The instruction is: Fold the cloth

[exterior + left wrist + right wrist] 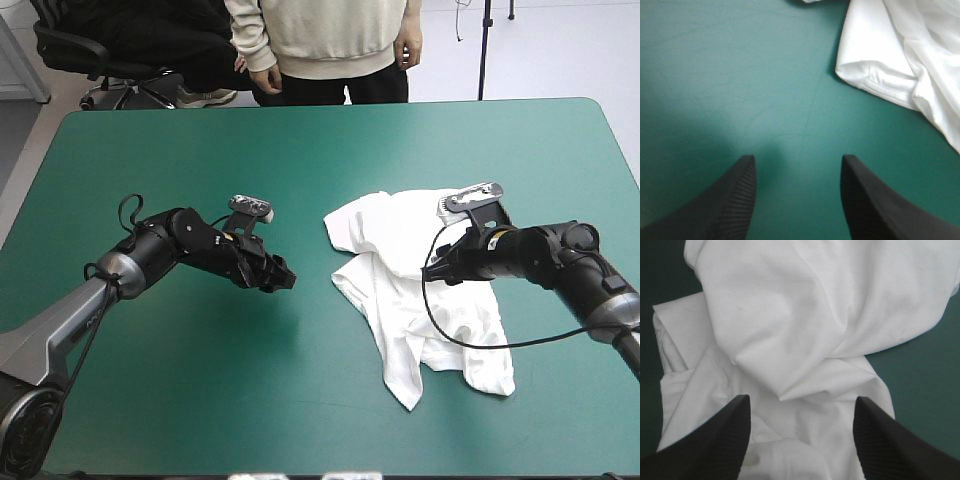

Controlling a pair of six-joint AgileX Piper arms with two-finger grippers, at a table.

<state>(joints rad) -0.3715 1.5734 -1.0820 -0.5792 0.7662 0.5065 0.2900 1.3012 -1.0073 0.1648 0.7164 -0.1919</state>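
Note:
The white T-shirt [400,280] lies crumpled right of the table's middle, a long part trailing toward the near edge. My right gripper [432,270] hovers over its middle, open, with rumpled white T-shirt [805,335] under and ahead of its fingers [730,440]. My left gripper [285,277] is open over bare teal-green cover, a short way left of the shirt. In the left wrist view a hemmed edge of the T-shirt [900,65] lies ahead and to one side of the open gripper [797,195]. Nothing sits between either pair of fingers.
A person [325,40] stands just beyond the table's far edge, hands hanging at the sides. Bare teal-green cover [200,380] stretches across the left half and along the far side.

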